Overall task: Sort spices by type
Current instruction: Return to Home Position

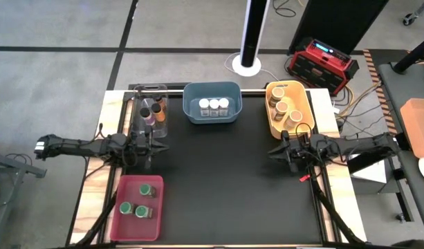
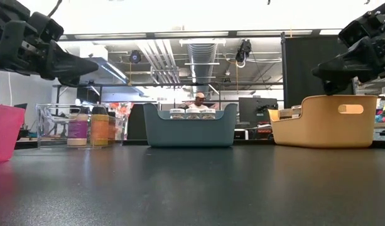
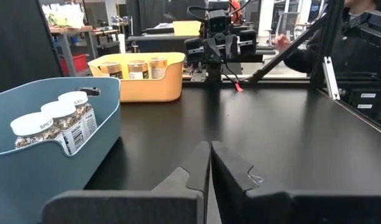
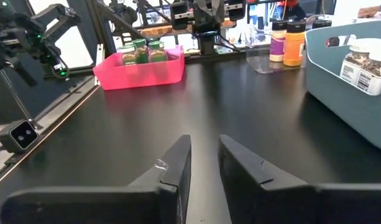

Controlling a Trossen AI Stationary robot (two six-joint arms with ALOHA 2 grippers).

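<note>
We saw the left claw [image 1: 151,146] hanging over the mat's left edge, its fingers [image 3: 193,165] pressed together (barely a seam showed between them in its own wrist view). Just beyond it, toward the table's far edge, stood the clear bin [image 1: 137,119] with dark- and orange-lidded jars [image 1: 156,109]. Just on its near side lay the pink bin [image 1: 119,214], holding three green-lidded jars [image 1: 141,211]. The right claw [image 1: 275,153] hung at the opposite edge, fingers [image 4: 178,163] a narrow gap apart and gripping nothing. The yellow bin [image 1: 306,104] with its tan-lidded jars [image 1: 281,106] sat just beyond that claw. Between the two claws, at the far edge, the blue bin [image 1: 191,111] held three white-lidded jars [image 1: 214,105].
</note>
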